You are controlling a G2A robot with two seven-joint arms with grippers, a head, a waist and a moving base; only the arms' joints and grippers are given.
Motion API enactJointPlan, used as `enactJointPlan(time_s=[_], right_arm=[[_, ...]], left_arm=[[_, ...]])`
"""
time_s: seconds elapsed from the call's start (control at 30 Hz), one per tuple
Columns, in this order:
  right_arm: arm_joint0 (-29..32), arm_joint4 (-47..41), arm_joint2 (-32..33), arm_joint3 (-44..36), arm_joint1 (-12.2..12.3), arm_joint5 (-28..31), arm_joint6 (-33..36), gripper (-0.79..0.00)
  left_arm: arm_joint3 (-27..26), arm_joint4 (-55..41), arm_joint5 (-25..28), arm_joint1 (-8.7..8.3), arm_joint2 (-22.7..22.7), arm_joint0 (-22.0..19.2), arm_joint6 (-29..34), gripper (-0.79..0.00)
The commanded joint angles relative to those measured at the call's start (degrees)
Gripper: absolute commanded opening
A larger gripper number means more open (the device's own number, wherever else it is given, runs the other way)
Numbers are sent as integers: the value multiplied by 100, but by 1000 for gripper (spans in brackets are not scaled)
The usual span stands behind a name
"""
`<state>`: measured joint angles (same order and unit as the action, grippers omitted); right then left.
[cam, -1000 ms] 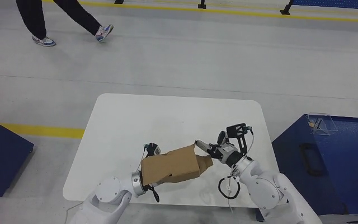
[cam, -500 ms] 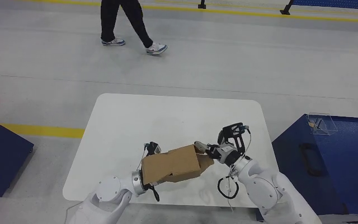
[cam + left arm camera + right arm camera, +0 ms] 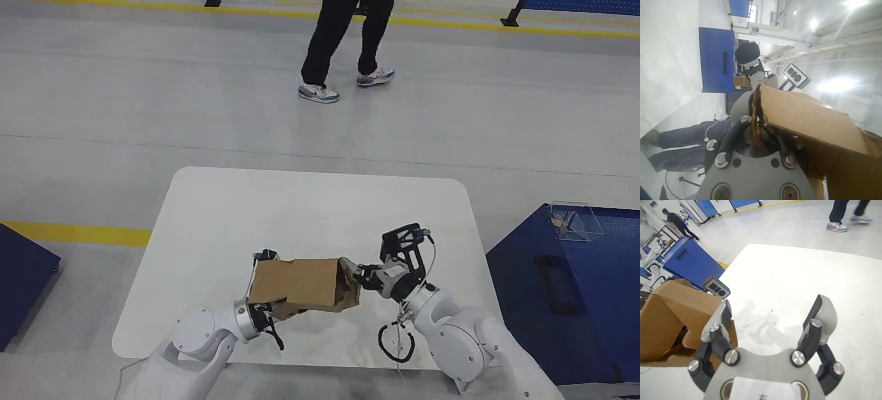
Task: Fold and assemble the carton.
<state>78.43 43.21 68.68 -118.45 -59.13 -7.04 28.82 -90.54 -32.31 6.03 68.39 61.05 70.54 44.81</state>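
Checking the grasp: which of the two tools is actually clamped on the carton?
The left tool, shut on a wall edge of the carton. The right tool is wide open beside the carton's open end, with nothing between its fingers.

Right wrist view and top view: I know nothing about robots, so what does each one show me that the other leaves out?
Right wrist view: up close, the right pincer is open, its ribbed pads spread wide. One pad is beside a flap at the open end of the carton, where folded flaps show.

Top view: the full rounded outline of the table, and the left arm meeting the carton's other end, so the box sits between two arms near the table's robot-side edge.

Both: the brown carton, the white table and the right pincer at the carton's end.
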Motion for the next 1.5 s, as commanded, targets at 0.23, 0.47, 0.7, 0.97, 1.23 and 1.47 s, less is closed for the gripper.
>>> enactJointPlan(time_s=[0.23,0.47,0.7,0.97,1.23,1.47], right_arm=[[305,-385,652,-392,23,-11,71,0],[639,-406,595,-598,13,148,101,0],[639,-695,559,-600,-4,199,129,0],[788,-3,664,-699,-31,-51,-643,0],[566,1477,20,-245,-161,-849,-1503,0],[78,2166,-518,340,-303,-1137,-1642,0]], left_arm=[[37,21,-36,-16,120,-9,75,-785],[47,-341,-121,12,197,30,-228,-785],[37,-345,-187,14,208,46,-342,-785],[-213,507,123,168,-67,216,-2734,-785],[-187,1123,474,293,-412,254,-3437,-785],[-257,1244,478,316,-462,334,-3178,-785]])
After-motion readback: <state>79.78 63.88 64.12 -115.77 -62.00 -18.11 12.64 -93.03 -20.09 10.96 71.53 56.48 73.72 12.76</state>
